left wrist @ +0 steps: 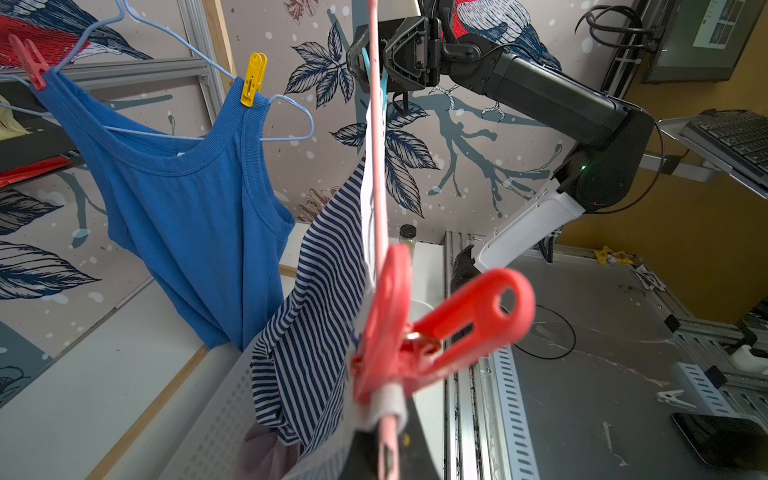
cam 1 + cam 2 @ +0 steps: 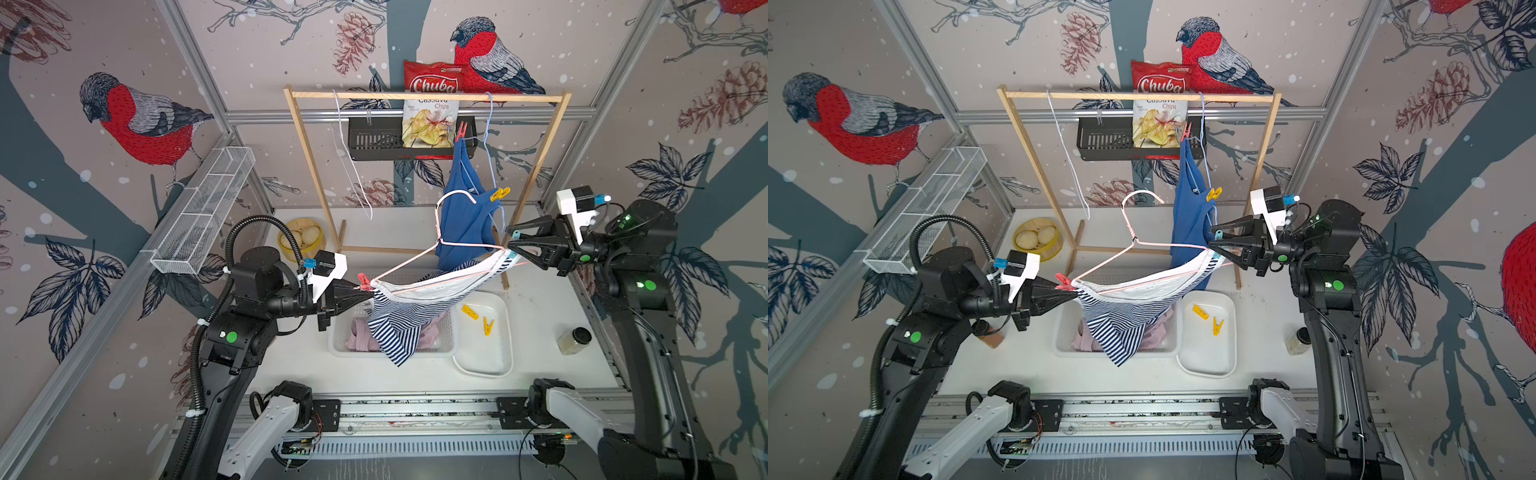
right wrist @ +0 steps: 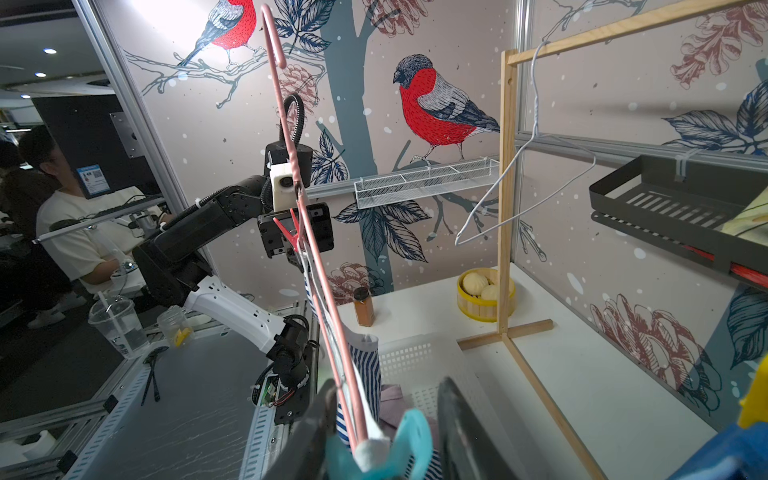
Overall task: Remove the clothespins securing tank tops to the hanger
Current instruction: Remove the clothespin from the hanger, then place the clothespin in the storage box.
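- In both top views, the left gripper point(image 2: 371, 293) is clenched on one end of a pink hanger point(image 2: 457, 192), held in the air above a white basket point(image 2: 345, 332). A red clothespin point(image 2: 363, 281) pins the white-trimmed strap of the striped tank top point(image 2: 399, 328) to the wire just beside the fingertips.
- At the hanger's opposite end, the right gripper point(image 2: 513, 241) has its jaws apart, one on each side of a teal clothespin point(image 2: 515, 237) that pins the other strap.
- The striped top sags between the two arms. Its hem hangs above the basket, where a mauve tank top point(image 2: 361, 337) lies.
- Two yellow clothespins point(image 2: 469, 311) lie loose in a white tray point(image 2: 482, 357) just beside the basket.
- Behind, a blue tank top point(image 2: 461, 216) hangs from a wooden rack point(image 2: 428, 97), pinned by a second red clothespin point(image 2: 460, 132) and a lone yellow clothespin point(image 2: 500, 193).
- Left wrist view: the red clothespin point(image 1: 449, 332) fills the foreground, blurred, clamped over the pink wire point(image 1: 378, 166) and the white trim. The wire runs on into the gripper at the picture's edge.
- Right wrist view: the teal clothespin point(image 3: 415, 436) sits between the gripper's two dark fingers point(image 3: 457, 424). One finger looks to be against a handle and a thin gap shows at the other, so the peg is not squeezed.
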